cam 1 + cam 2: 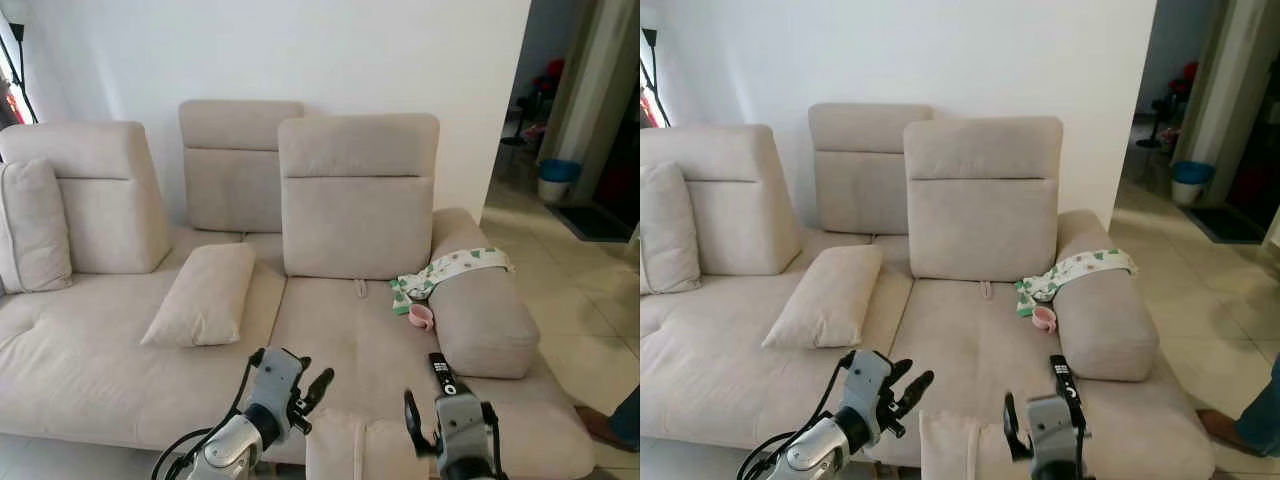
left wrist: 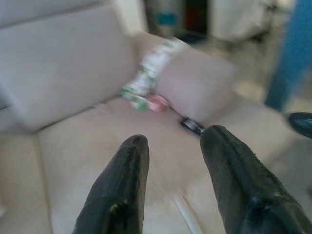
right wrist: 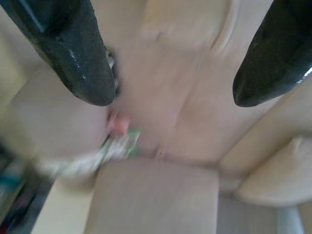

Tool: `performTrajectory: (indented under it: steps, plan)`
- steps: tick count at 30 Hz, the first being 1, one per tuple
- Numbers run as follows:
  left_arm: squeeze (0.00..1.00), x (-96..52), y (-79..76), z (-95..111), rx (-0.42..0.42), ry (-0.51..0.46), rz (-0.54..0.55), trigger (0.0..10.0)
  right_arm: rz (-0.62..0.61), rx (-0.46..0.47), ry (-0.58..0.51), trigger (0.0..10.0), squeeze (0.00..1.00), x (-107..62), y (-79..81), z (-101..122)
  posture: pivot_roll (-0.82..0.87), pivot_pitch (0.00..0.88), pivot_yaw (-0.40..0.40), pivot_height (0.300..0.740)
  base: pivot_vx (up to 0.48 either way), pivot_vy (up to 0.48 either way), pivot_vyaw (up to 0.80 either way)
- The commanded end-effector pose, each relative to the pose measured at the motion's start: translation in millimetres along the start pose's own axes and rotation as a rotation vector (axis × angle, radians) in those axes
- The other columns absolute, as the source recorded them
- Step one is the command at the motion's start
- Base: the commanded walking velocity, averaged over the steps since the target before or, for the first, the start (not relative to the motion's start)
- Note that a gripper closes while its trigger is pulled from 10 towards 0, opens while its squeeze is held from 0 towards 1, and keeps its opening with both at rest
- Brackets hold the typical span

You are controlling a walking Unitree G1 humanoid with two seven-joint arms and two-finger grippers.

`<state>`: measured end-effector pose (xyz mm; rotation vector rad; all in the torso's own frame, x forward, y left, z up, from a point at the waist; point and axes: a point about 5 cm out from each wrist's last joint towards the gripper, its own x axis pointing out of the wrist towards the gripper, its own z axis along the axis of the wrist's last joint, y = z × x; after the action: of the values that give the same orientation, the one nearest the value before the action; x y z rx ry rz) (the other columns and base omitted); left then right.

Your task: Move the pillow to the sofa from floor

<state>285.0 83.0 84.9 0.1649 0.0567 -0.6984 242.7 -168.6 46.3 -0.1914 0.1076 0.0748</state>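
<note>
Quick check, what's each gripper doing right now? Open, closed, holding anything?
Left gripper: jaws open, holding nothing, over the sofa seat.
Right gripper: jaws open, empty, short of the pillow at the seat's front edge.

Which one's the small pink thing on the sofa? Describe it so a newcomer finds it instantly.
Start at the beige sofa and go to its bolster-like armrest on the robot's right, draped with a green-patterned white cloth. On the seat at the foot of that armrest, just below the cloth's hanging end, sits the pink cup-like object. It is the sole pink item among beige cushions.
</note>
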Motion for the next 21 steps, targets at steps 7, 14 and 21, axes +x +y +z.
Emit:
performTrajectory:
  steps: [7,14,21]
  plan:
    - [0.0,2.3,-2.8,-18.5,0.108,0.149,-0.103,10.0,0.156,-0.012,0.013,10.0,0.0,8.1,9.6,2.9,-0.08,0.0,0.072,0.74,0.0,0.0,0.0]
    - [0.0,-1.6,-5.1,-38.8,0.146,0.284,-0.164,10.0,0.198,-0.044,0.013,10.0,0.0,11.1,8.3,1.9,-0.07,0.0,0.062,0.74,0.0,0.0,0.0]
    - [0.0,-4.1,-6.5,-42.8,0.138,0.3,-0.193,10.0,0.223,-0.034,0.009,10.0,0.0,10.1,8.9,1.8,-0.07,0.0,0.06,0.74,0.0,0.0,0.0]
